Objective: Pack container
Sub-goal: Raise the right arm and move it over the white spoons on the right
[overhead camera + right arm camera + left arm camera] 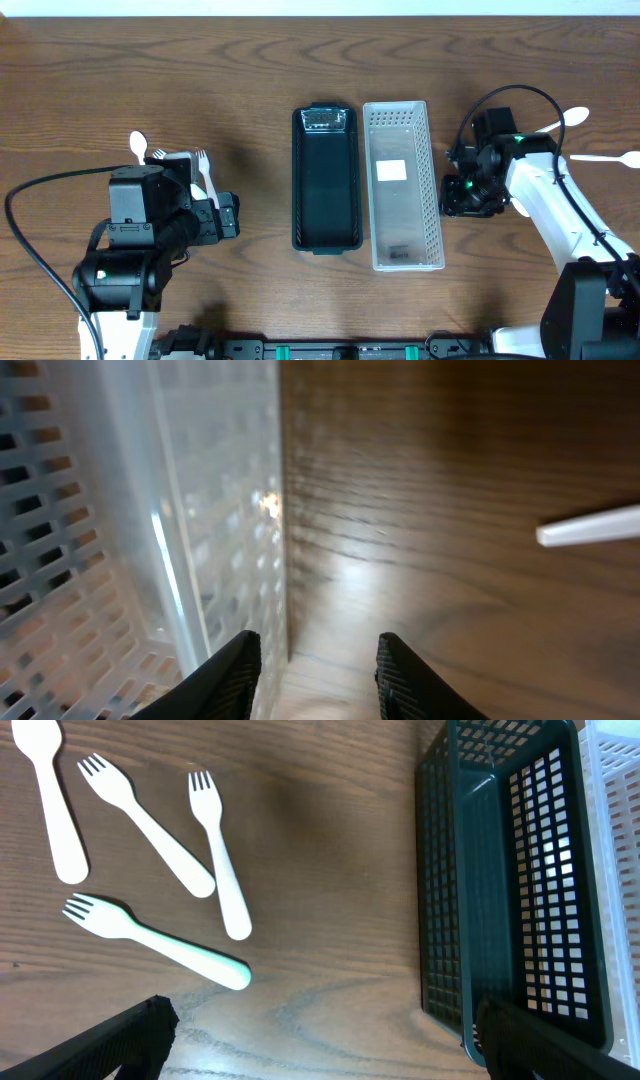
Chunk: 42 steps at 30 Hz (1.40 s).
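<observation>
A dark green basket and a white perforated basket stand side by side mid-table. The dark basket looks empty; the white one shows a white label and a small dark mark. My left gripper is open and empty, left of the dark basket. In the left wrist view the gripper hovers over bare wood, with a white spoon and three white forks beyond it and the dark basket to the right. My right gripper is open and empty, close beside the white basket's right wall.
A white spoon and another white utensil lie at the far right. One utensil handle shows in the right wrist view. Arm cables loop over the table on both sides.
</observation>
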Available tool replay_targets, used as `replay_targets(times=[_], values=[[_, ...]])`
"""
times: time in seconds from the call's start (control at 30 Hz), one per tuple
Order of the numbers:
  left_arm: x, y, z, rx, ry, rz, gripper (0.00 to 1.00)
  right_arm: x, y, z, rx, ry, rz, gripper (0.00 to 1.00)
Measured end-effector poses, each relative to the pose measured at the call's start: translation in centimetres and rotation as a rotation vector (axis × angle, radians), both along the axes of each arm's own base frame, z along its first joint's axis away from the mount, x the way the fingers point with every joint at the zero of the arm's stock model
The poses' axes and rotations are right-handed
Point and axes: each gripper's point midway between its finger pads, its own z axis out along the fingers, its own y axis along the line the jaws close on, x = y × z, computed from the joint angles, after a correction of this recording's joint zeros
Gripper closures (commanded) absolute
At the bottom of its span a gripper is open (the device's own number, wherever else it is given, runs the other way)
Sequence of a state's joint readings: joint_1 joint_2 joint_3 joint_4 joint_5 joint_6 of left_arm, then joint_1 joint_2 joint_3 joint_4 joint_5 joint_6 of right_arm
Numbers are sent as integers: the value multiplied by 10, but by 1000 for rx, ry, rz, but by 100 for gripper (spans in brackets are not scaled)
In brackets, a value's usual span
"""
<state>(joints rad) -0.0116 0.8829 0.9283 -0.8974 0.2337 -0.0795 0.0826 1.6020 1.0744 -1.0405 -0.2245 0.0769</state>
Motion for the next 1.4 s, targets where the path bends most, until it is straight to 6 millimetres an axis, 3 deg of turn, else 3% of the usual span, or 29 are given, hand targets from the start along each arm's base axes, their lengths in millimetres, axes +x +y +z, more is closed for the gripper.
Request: replay_targets(times=[0.53,0.67,0.77,0.87,0.93,1.0,1.2,1.3,1.4], values=[[0,0,0,0,0,0,2,15,17,5,101,-68,29,58],[0,0,0,0,0,0,2,18,14,4,79,-81,24,48],[0,0,0,0,0,0,2,20,0,1,-3,-85,3,38],[0,0,0,0,0,0,2,29,-23,8,-126,-101,-52,11],[0,0,0,0,0,0,2,40,-36,22,-182,-134,-84,1],[0,0,0,0,0,0,2,62,-55,51,-230,-207,-101,1],[0,0,1,0,-2,0,2,92,-108,130,-332,-361,-87,1],[0,0,1,0,-2,0,2,101,-128,141,-366,-408,-65,1],[0,0,1,0,-2,0,2,103,-139,130,-376,-381,-6,1]])
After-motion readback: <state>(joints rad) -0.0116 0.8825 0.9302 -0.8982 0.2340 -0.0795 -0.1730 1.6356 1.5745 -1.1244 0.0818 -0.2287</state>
